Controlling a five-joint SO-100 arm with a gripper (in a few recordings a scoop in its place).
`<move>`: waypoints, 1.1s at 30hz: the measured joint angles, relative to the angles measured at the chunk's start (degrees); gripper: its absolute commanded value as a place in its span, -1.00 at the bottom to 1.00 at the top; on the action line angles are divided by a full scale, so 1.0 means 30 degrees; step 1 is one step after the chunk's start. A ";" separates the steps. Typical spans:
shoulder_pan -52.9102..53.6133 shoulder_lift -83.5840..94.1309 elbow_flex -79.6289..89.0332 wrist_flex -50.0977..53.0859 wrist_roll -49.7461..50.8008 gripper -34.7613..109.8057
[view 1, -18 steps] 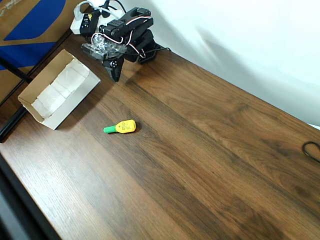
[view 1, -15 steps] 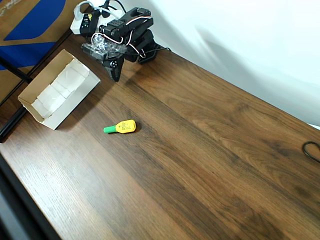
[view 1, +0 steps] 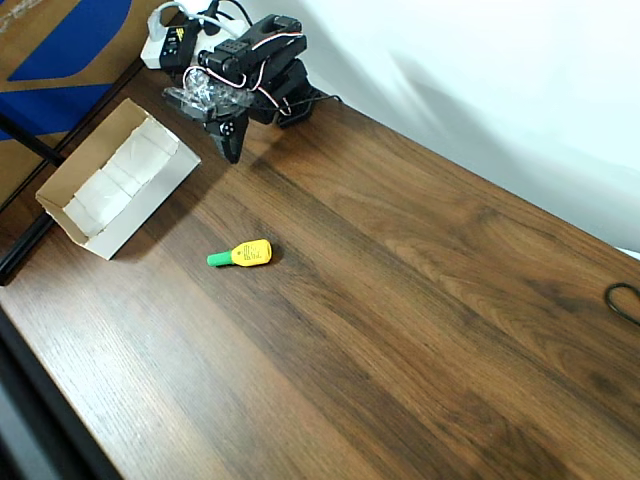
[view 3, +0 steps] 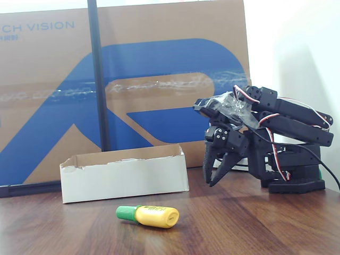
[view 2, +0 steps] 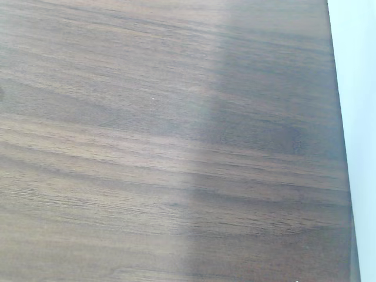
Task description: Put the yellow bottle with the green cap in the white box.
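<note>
The yellow bottle with the green cap (view 1: pixel 243 254) lies on its side on the wooden table, cap pointing left in the overhead view; the fixed view shows the bottle (view 3: pixel 151 215) in front of the box. The white box (view 1: pixel 150 213) stands open and empty to the upper left of the bottle, and its long white side (view 3: pixel 125 180) faces the fixed camera. My gripper (view 1: pixel 232 152) hangs folded, tips down, just right of the box's far end and well behind the bottle. In the fixed view the gripper (view 3: pixel 211 178) looks shut with nothing held.
A large brown-and-blue carton (view 3: pixel 159 79) stands behind the box, with a black pole (view 3: pixel 98 79) in front of it. A white power strip (view 1: pixel 165 45) lies by the arm's base. A black cable (view 1: pixel 625 300) loops at the right edge. White wall borders the table's far side.
</note>
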 measured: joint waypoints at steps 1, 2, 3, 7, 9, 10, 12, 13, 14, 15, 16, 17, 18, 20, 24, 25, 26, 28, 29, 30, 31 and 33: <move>0.0000 0.0000 0.0000 0.0059 0.0029 -0.52; -0.0117 0.0000 -0.0029 0.0059 0.0059 -0.52; -0.0293 0.0000 -0.0059 0.0059 0.0059 -0.52; -0.0205 -0.0059 -0.0820 0.0498 0.0088 -0.52; -0.0527 -0.0146 -0.1289 0.0498 0.0088 -0.52; -0.0791 -0.0146 -0.1611 0.0527 0.0088 -0.52; -0.0732 -0.0645 -0.2285 0.0674 0.0088 -0.52; -0.0527 -0.0498 -0.2490 0.0762 0.0088 -0.52; -0.0498 -0.0264 -0.2783 0.0850 -0.0088 -0.52; -0.0586 -0.0205 -0.3193 0.1201 -0.0381 -0.52; -0.0820 -0.0146 -0.3428 0.1406 -0.0469 -0.52; -0.0732 -0.0088 -0.3633 0.1582 -0.0469 -0.52; -0.0615 0.0000 -0.3809 0.1816 -0.0703 -0.52; -0.0557 -0.0088 -0.4277 0.1963 -0.0820 -0.52; -0.0732 -0.1729 -0.5361 0.1377 -0.0879 -0.52; -0.0645 -0.2607 -0.5713 0.1113 -0.0879 -0.52; -0.0586 -0.3574 -0.6123 0.0850 -0.0850 -0.52; -0.0674 -0.5771 -0.6973 0.0234 -0.0674 -0.52; -0.0762 -0.6797 -0.7354 -0.0029 -0.0674 -0.52; -0.0820 -0.8027 -0.7881 -0.0176 -0.0703 -0.52; -0.0938 -0.8760 -0.8350 -0.0234 -0.0820 -0.52; -0.1318 -1.0459 -0.9346 -0.0557 -0.0937 -0.52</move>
